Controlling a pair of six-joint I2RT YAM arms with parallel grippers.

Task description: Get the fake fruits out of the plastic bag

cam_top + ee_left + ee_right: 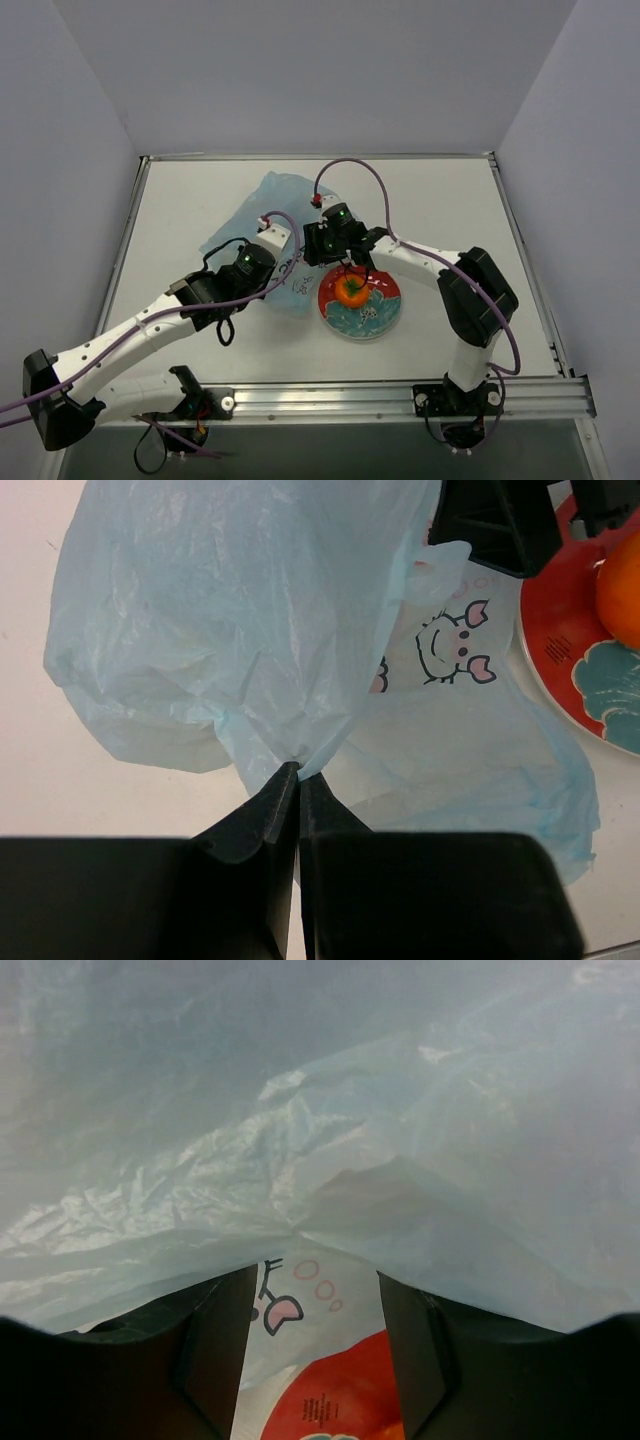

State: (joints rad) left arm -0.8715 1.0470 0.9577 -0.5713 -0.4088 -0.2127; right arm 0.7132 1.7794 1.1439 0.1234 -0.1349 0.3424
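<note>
Pale walls close in a white table (450, 200), and left of its middle lies the plastic bag (262, 205), a thin, crinkled, light-blue sheet spread flat at the far end and bunched up nearer the arms. One orange fruit (350, 290) with a green calyx is already out of it, sitting on the red plate (385, 322) with a teal flower pattern, just right of the bag's near edge. Whether other fruits are inside the bag I cannot tell.

From the left wrist, the left gripper (298, 775) has its two fingers pressed tight together on a gathered pinch of the bag (240, 630), and the film fans up and away from that point. A cartoon pig print (450, 645) shows on the flatter layer beside it, with the plate (560, 630) and the fruit (622, 585) off to the right.

Above the plate's far rim the right gripper (340, 262) points down at the bag's edge. In its own view the right gripper (315, 1280) has its jaws partly apart with nothing clamped between them. The bag (350, 1110) drapes across just past the fingertips, and printed film and the plate (340, 1390) show in the gap.
</note>
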